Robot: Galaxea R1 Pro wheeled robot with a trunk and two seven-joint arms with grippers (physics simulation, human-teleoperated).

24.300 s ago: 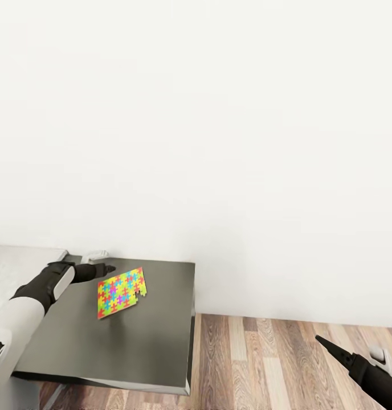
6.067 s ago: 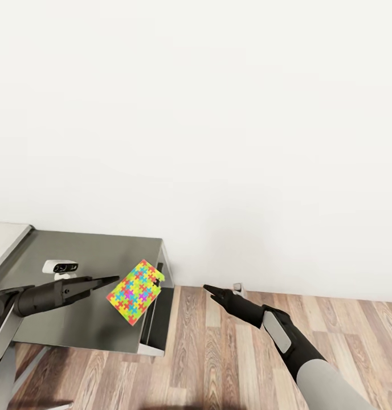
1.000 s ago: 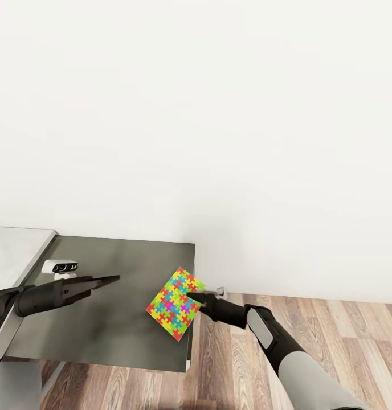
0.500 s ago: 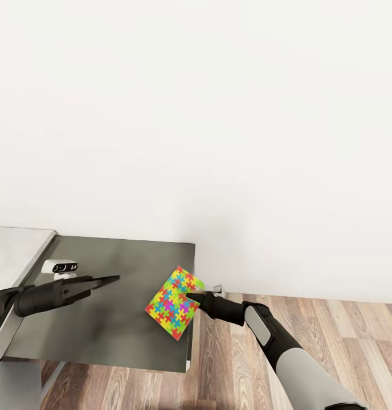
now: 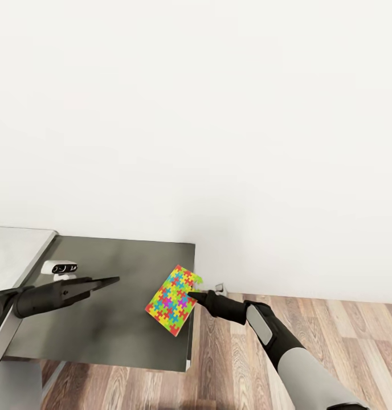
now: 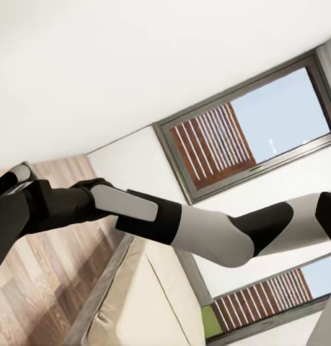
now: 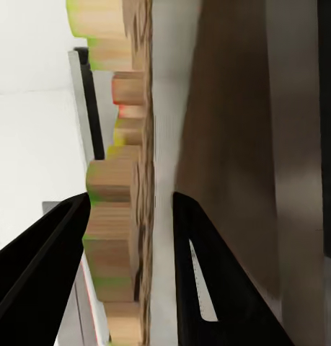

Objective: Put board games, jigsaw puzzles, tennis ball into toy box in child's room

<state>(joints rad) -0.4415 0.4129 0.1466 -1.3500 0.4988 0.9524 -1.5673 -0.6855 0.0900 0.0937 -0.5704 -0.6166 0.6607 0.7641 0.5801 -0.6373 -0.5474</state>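
Dark table (image 5: 105,336) carries a tilted jigsaw puzzle (image 5: 172,300), its edge between the spread right claw (image 7: 129,209) fingers.

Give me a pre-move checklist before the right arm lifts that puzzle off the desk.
1. Puzzle between right gripper fingers: ok, its edge sits in the gap.
2. Fingers closed on the puzzle: not ok, they are still spread.
3. Puzzle support: not ok, it overhangs the dark desk at its right edge.
4. Left gripper out of the way: ok, apart over the desk.
5. Toy box located: cannot tell.
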